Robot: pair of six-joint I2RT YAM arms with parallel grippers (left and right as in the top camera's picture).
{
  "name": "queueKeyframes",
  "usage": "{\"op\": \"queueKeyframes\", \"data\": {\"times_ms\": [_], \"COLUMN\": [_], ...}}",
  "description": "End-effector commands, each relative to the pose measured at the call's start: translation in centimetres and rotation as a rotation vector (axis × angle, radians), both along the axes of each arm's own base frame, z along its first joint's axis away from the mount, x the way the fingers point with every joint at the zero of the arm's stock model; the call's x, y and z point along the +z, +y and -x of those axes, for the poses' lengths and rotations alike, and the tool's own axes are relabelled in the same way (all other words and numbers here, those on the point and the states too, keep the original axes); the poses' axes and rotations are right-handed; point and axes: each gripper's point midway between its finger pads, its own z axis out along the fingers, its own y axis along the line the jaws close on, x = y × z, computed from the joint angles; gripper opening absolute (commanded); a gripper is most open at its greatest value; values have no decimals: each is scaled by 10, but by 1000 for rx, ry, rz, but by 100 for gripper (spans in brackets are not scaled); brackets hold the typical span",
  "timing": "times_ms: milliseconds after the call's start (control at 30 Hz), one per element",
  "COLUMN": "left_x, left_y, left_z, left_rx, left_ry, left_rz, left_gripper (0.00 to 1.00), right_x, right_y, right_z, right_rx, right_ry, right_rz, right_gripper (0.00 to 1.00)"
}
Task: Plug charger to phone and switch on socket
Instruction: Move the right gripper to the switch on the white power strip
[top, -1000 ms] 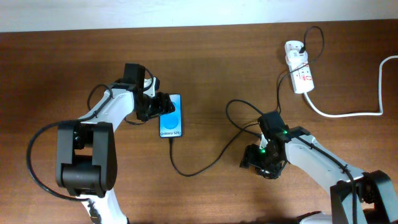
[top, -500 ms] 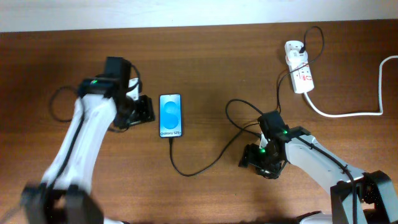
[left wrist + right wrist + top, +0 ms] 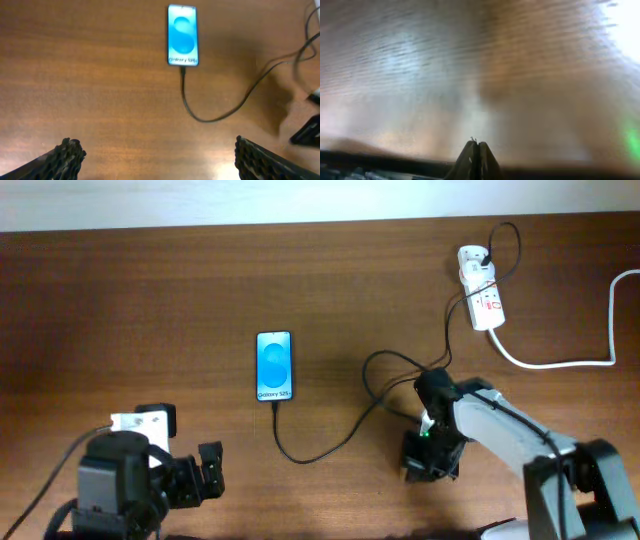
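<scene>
The phone [image 3: 274, 366] lies flat on the brown table, blue screen up, and shows again in the left wrist view [image 3: 182, 35]. The thin black charger cable [image 3: 300, 461] is plugged into its near end. It curves right, loops, and runs up to a black plug [image 3: 472, 256] in the socket [image 3: 483, 298] at the far right. My left gripper [image 3: 213, 472] hovers wide open and empty near the front left edge, well short of the phone [image 3: 160, 160]. My right gripper [image 3: 425, 465] points down at bare table beside the cable loops, its fingertips pressed together [image 3: 476, 150] with nothing between them.
A thick white cord [image 3: 560, 364] runs from the socket off the right edge. Loose cable loops [image 3: 395, 370] lie just beyond the right arm. The light wall strip borders the table's far edge.
My left arm has drawn back from beside the phone to the front left and its jaws have spread wide. The right gripper has shut and shifted slightly toward the front.
</scene>
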Motion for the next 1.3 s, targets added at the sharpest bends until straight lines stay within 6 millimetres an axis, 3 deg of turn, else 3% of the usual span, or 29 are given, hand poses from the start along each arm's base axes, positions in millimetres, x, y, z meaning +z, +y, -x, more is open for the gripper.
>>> {"op": "queueKeyframes", "data": {"times_ms": [0,133,233,300,367,433,500,633,867,1000,1167,1267], "left_x": [-13,-13,-13,-13,-13,-13,-13,-13,-13,-13,-13,-13], "left_y": [1,1,1,1,1,1,1,1,1,1,1,1], "left_z": [-1,-1,-1,-1,-1,-1,-1,-1,-1,-1,-1,-1], "left_rx": [8,8,8,8,8,8,8,8,8,8,8,8], "left_ry": [20,22,22,22,22,22,22,22,22,22,22,22], "left_rz": [-8,-9,-9,-9,-9,-9,-9,-9,-9,-9,-9,-9], "left_gripper": [99,99,99,99,99,100,99,99,99,99,99,99], "right_x": [46,119,173,193,199,198,199,188,144,121,94,69], "right_y": [-4,-12,-36,-58,-85,-119,-133,-175,-218,-244,-262,-267], "right_z": [-34,-63,-77,-83,-88,-95,-109,-153,-266,-327,-369,-376], "right_rx": [32,15,-152,-269,-381,-492,-491,-602,-616,-606,-592,-595], "right_ry": [-185,-481,-694,-769,-792,-792,-821,-801,-744,-844,-964,-953], "right_rz": [30,54,92,108,146,186,158,116,39,48,58,66], "right_gripper": [4,4,4,4,4,4,4,4,4,4,4,4]}}
